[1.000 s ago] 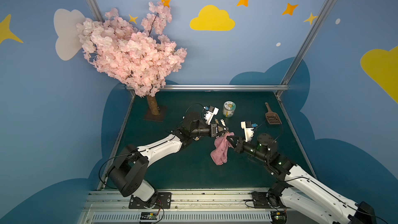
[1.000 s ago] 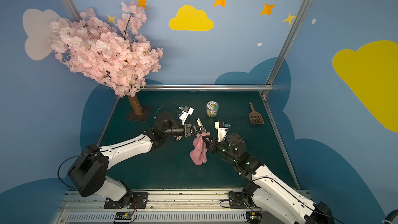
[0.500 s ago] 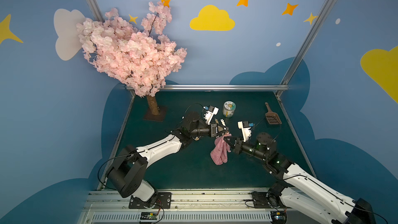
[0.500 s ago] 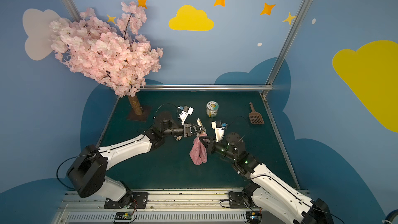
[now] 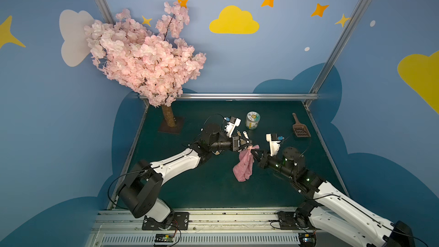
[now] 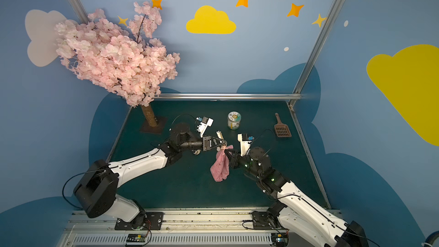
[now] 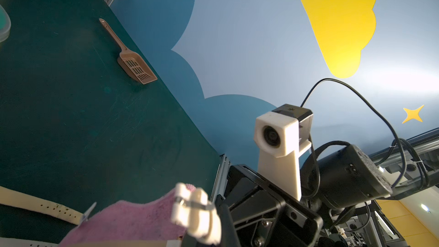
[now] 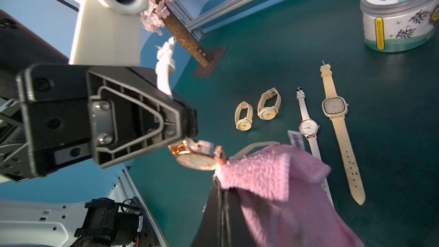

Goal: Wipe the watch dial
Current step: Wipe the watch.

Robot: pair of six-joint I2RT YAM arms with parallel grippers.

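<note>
My left gripper (image 5: 247, 145) is shut on a gold-cased watch (image 8: 197, 156) with a cream strap, held above the green table (image 5: 202, 186). Its dial faces my right gripper (image 5: 256, 152), which is shut on a pink cloth (image 5: 243, 167). In the right wrist view the pink cloth (image 8: 273, 181) bunches at my right gripper (image 8: 222, 186) and its upper edge touches the rim of the watch dial. The rest of the cloth hangs down. In the left wrist view the strap buckle (image 7: 194, 210) shows in front of the cloth (image 7: 123, 219).
Several more watches (image 8: 308, 127) lie on the table below the grippers. A round printed tin (image 5: 252, 120) stands behind them, and a brown scoop (image 5: 300, 130) lies at the back right. A pink blossom tree (image 5: 147, 60) stands at the back left.
My right gripper with the cloth has shifted slightly toward the watch and back again. The left arm has stayed still with the watch.
</note>
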